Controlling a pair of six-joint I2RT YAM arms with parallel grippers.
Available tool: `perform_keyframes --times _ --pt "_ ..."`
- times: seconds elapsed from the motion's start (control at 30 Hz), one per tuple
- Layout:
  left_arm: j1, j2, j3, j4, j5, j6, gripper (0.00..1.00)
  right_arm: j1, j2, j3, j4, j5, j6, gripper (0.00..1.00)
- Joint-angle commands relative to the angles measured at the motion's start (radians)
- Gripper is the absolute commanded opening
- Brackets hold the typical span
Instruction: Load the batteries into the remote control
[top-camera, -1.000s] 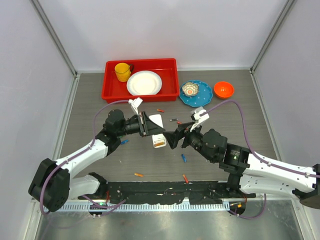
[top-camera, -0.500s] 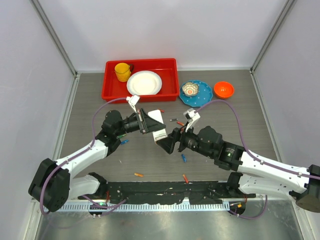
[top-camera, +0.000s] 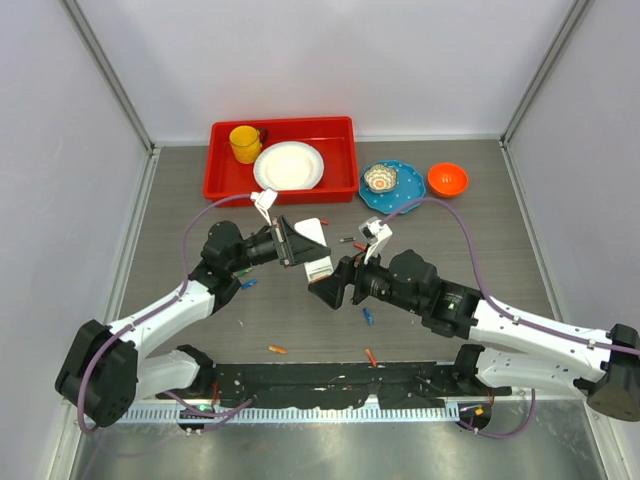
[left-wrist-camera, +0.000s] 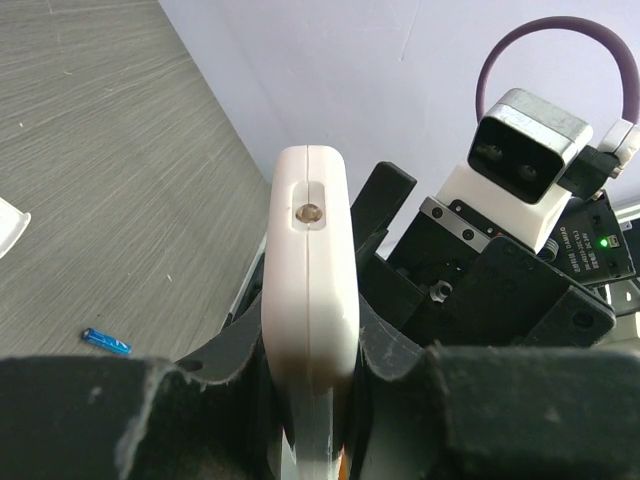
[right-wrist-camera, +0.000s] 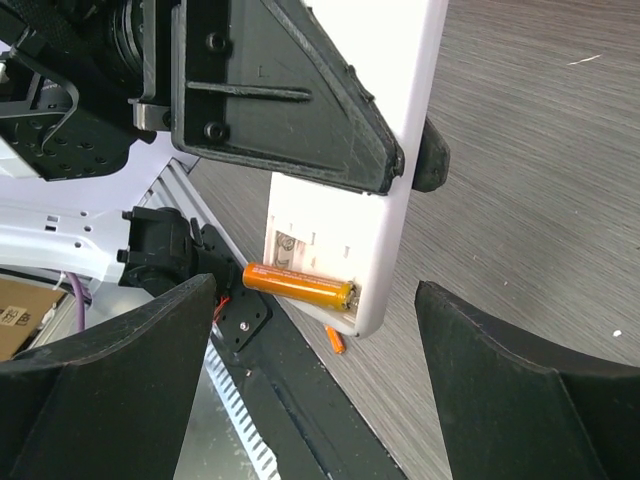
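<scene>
One orange battery (right-wrist-camera: 297, 284) lies half-seated in open bay (right-wrist-camera: 300, 242) of remote (right-wrist-camera: 415, 120), one end jutting past edge. Left gripper (top-camera: 298, 246) clamped on remote, held off table (top-camera: 180, 210). Right gripper (top-camera: 328, 288) spread wide, empty, just beside bay. Risk: off-axis push likely pops battery out, or twists remote in grip. Table grey wood-grain, spare batteries (top-camera: 368, 316) scattered; pale walls (top-camera: 400, 60) close around, red tray (top-camera: 214, 186) at back.

small white lettering is printed on a black label (left-wrist-camera: 592, 250) at the right edge of the left wrist view, too fine to be read, faint print is seen inside the open battery bay (right-wrist-camera: 300, 245) of the remote control (right-wrist-camera: 415, 110), lower middle of the right wrist view, likewise illegible, nothing else is legible
</scene>
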Motion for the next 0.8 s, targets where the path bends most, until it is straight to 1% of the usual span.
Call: perform_keyframes --times 0.0,0.77 --pt "0.002 -0.032 0.003 0.062 0.011 -0.008 0.00 -0.006 0.007 0.067 0.041 0.002 -0.009 0.87" --pt "0.003 -0.031 0.002 0.053 0.011 -0.005 0.00 -0.007 0.039 0.084 0.011 0.017 -0.021 0.85"
